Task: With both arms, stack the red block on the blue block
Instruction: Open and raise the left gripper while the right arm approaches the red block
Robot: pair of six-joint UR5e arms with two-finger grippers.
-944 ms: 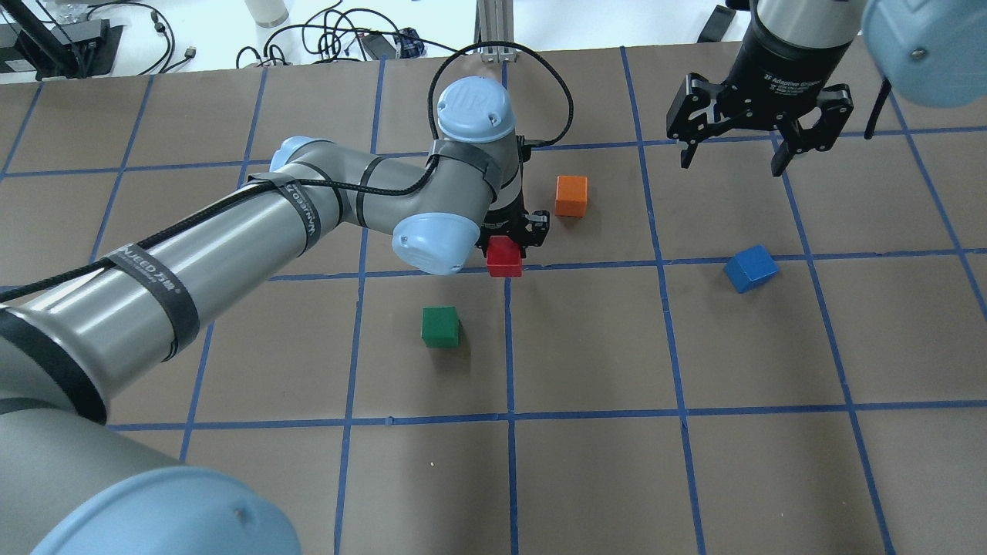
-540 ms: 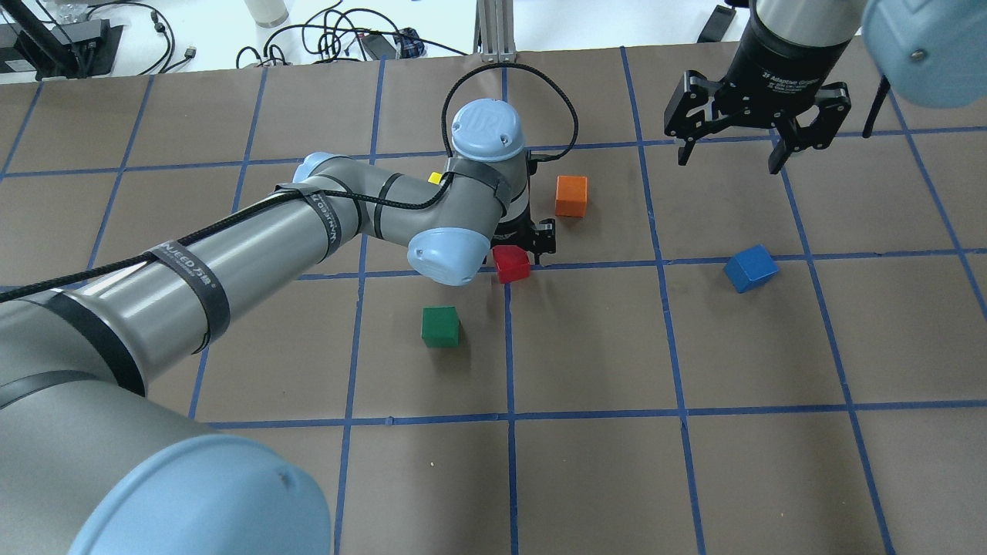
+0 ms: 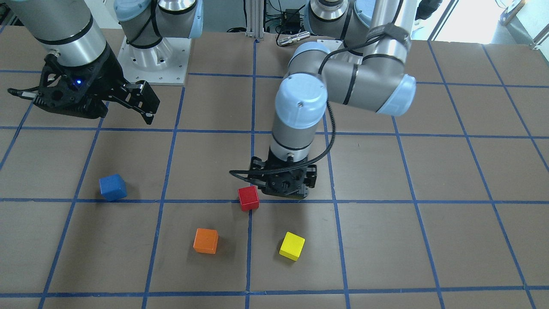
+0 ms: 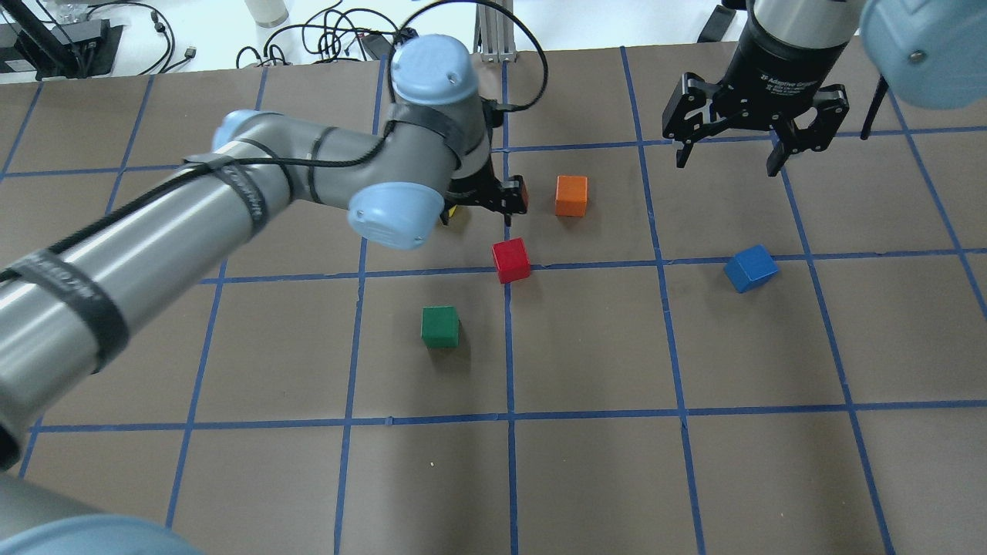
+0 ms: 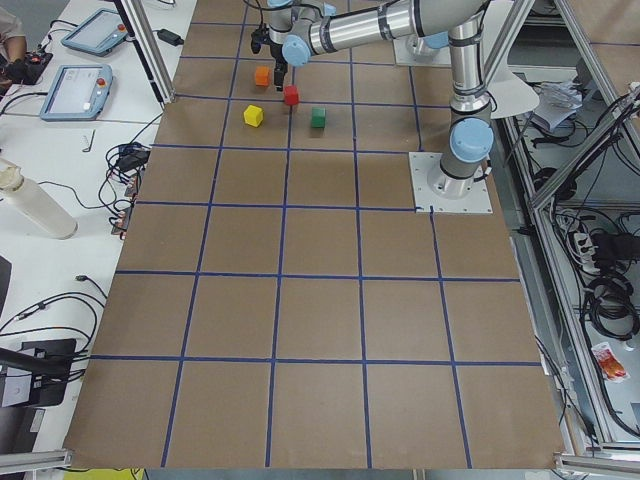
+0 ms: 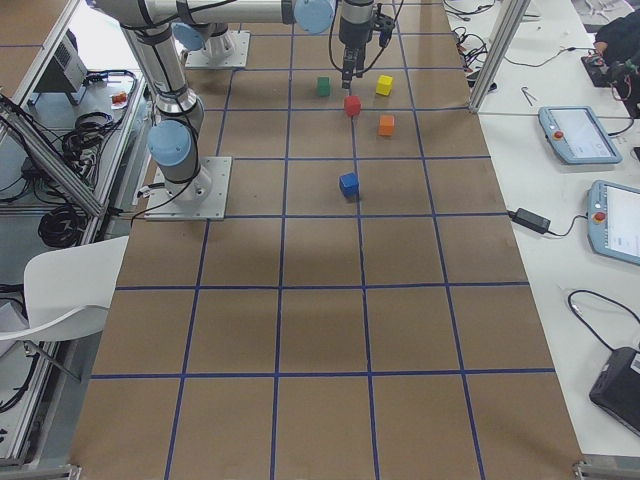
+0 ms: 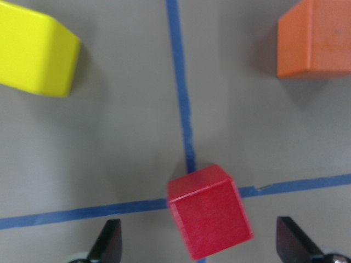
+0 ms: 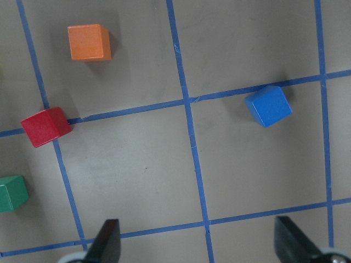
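Red block [image 4: 511, 260] loose on table, seemingly just below left tool [image 7: 198, 235], fingers [image 7: 109, 244] spread apart.

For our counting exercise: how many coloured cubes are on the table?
5: red at centre, orange beyond it, green nearer, blue to the right, yellow mostly hidden by the left arm overhead.

a brown counter [image 4: 617, 478] with blue tape lines [image 4: 509, 347] carries five loose cubes. seen from overhead, the orange cube [image 4: 571, 195] lies between 1 and 2 o'clock of the green cube [image 4: 440, 325], well apart. in the front-facing view the yellow cube [image 3: 292, 246] sits at 3 o'clock of the orange one.
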